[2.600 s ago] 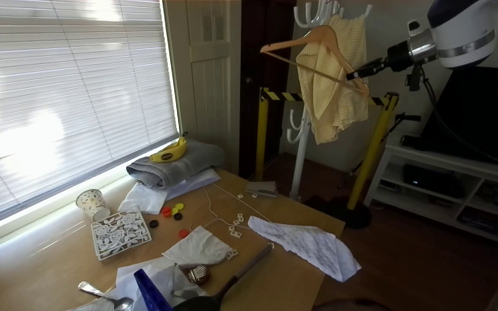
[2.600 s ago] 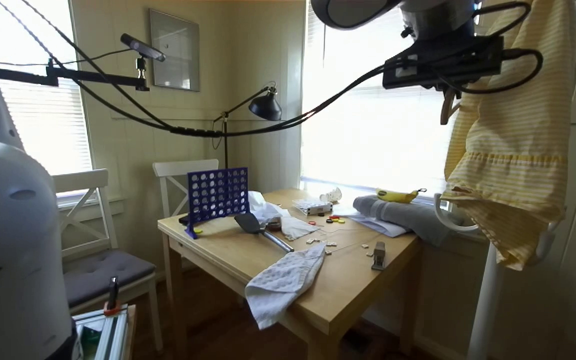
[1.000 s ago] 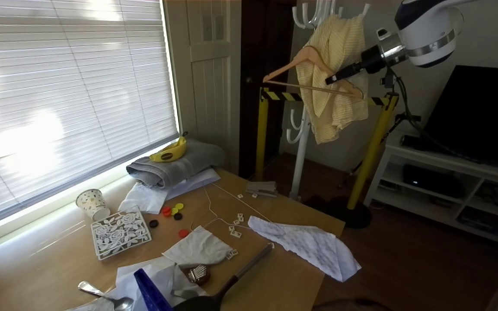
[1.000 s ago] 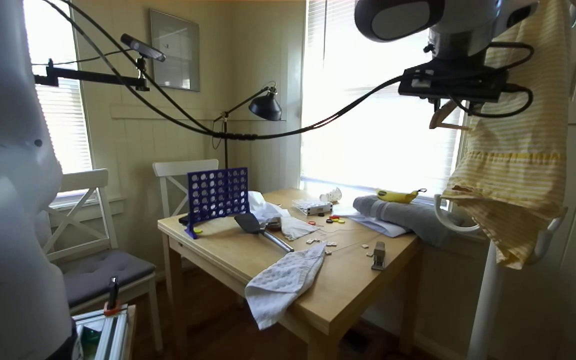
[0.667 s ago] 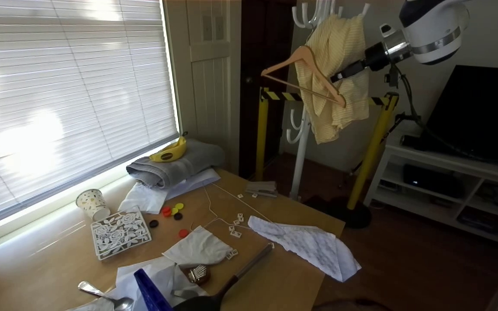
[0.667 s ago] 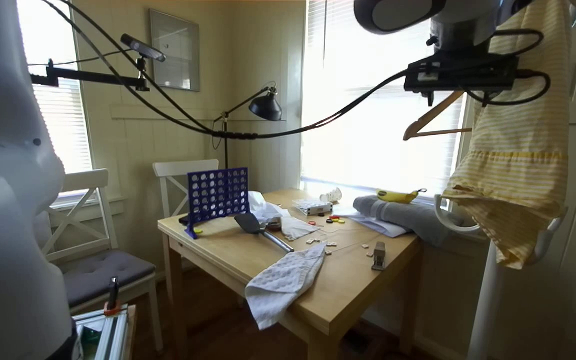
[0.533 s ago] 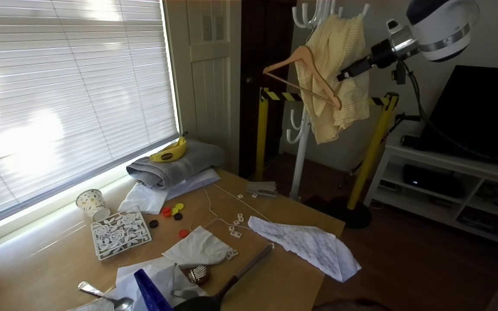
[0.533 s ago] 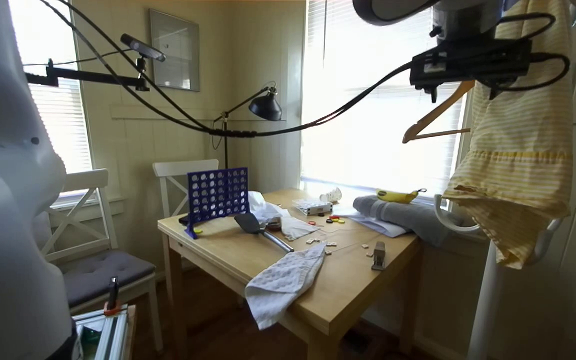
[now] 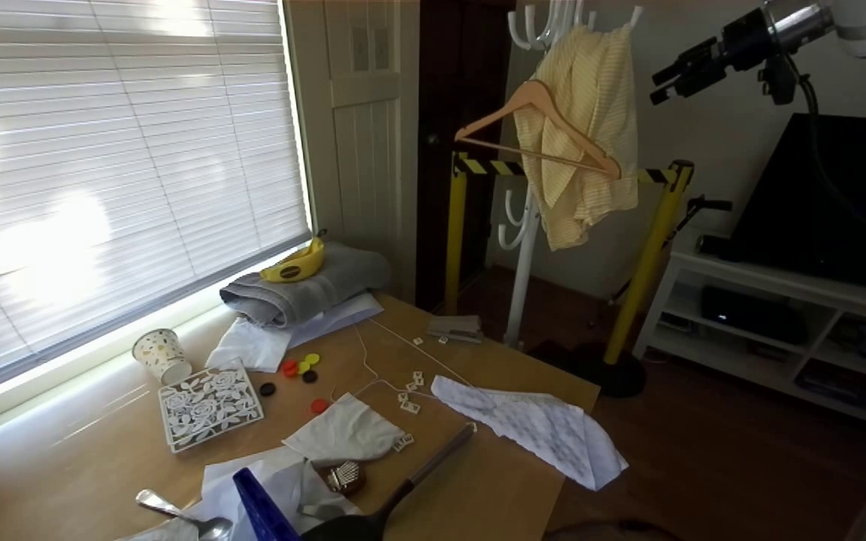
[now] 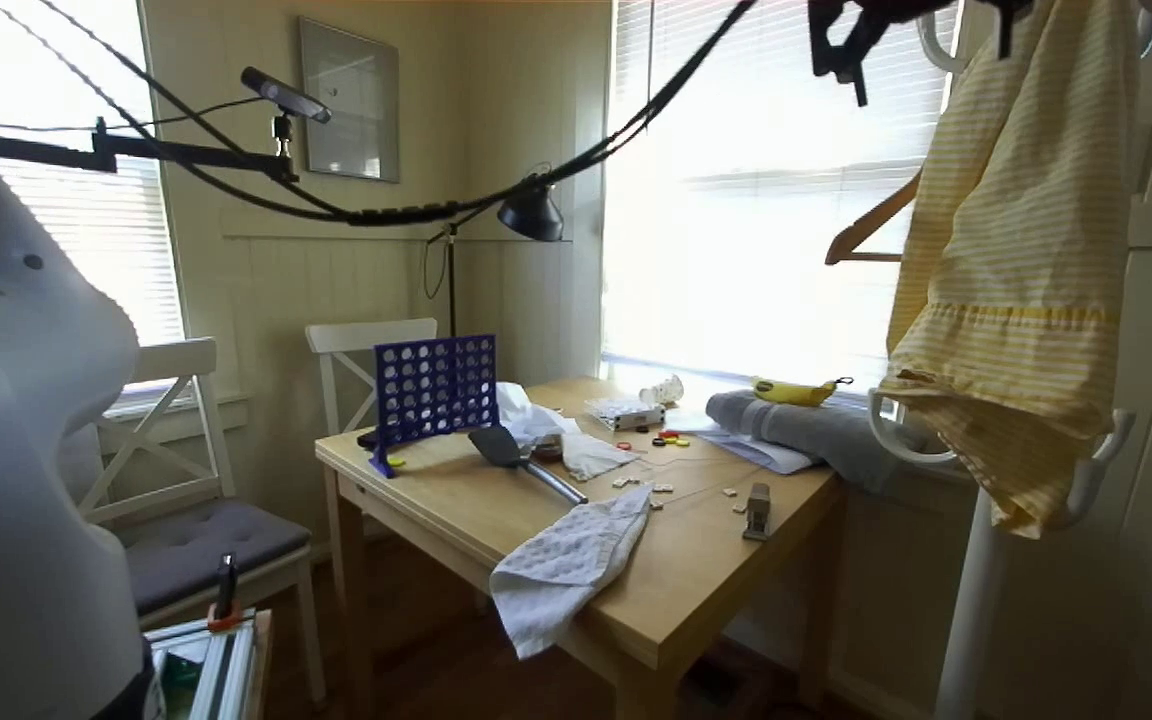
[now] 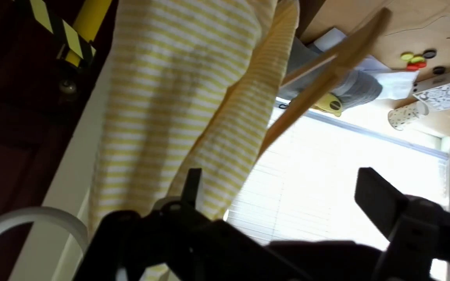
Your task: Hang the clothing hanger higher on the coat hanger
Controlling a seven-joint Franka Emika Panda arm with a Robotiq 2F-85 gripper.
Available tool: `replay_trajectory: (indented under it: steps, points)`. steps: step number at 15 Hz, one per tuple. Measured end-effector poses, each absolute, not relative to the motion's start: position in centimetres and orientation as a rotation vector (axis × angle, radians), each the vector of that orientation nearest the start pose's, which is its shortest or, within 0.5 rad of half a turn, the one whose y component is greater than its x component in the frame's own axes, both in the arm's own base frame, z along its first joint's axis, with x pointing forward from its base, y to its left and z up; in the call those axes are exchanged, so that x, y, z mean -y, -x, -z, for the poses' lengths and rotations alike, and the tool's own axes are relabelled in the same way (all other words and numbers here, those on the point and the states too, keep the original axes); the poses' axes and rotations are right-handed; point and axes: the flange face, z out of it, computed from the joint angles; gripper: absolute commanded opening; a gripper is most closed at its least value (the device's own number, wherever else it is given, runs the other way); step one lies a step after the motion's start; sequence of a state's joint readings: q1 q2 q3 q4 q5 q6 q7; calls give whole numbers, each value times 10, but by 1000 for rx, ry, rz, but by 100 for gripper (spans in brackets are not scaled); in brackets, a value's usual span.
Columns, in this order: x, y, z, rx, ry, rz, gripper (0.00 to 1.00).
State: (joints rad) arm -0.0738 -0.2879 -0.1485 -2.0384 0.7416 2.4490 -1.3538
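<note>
The light-brown clothing hanger (image 9: pixel 531 93) hangs tilted in front of a yellow striped garment, below the upper hooks of the white coat hanger (image 9: pixel 521 289). Its metal hook is too faint to make out. In an exterior view the garment covers much of the clothing hanger (image 10: pixel 868 226). My gripper (image 9: pixel 657 87) stands apart from it, off to the right and about level with its top, jaws spread. Nothing sits between the fingers in the wrist view, where the gripper (image 11: pixel 279 173) faces the bright window and the clothing hanger (image 11: pixel 328 78) lies beyond, partly behind the garment.
The yellow garment (image 9: pixel 587 143) drapes from the coat stand. Yellow posts (image 9: pixel 647 263) with striped tape stand around it. A cluttered wooden table (image 9: pixel 508 466) is in front, with a grey towel (image 9: pixel 350 274) near the window. A curved white hook (image 11: pixel 33 214) shows close in the wrist view.
My gripper has opened, let go of the clothing hanger and drawn back up and away from it. The clothing hanger came down from its higher position, swung, and now hangs free.
</note>
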Motion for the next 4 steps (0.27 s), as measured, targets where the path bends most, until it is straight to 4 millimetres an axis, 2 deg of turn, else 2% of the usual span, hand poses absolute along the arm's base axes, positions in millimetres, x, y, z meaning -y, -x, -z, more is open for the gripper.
replay_trajectory:
  steps: [4]
  points:
    - [97, -452, -681, 1168, 2566, 1414, 100]
